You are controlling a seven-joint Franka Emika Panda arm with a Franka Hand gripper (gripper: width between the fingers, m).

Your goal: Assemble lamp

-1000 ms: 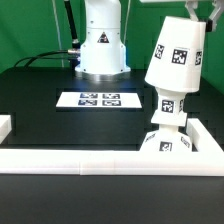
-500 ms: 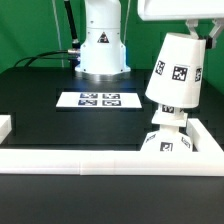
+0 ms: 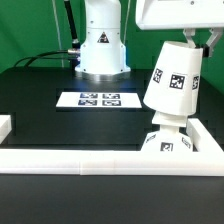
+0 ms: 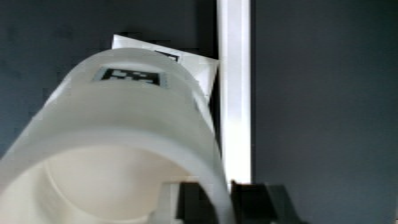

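The white cone shade with square tags hangs tilted at the exterior view's right, over the bulb that stands on the blocky base. The shade's lower edge is well below the bulb's top. My gripper is shut on the shade's upper rim. In the wrist view the shade fills the lower left of the frame, and its wall runs between my two dark fingers; the bulb is hidden under it there, but part of the base shows beyond it.
The marker board lies flat on the black table in front of the arm's white pedestal. A white fence runs along the front, with a side wall at the right and a short stub at the left.
The shade has moved with my gripper: it came lower, closer over the bulb.
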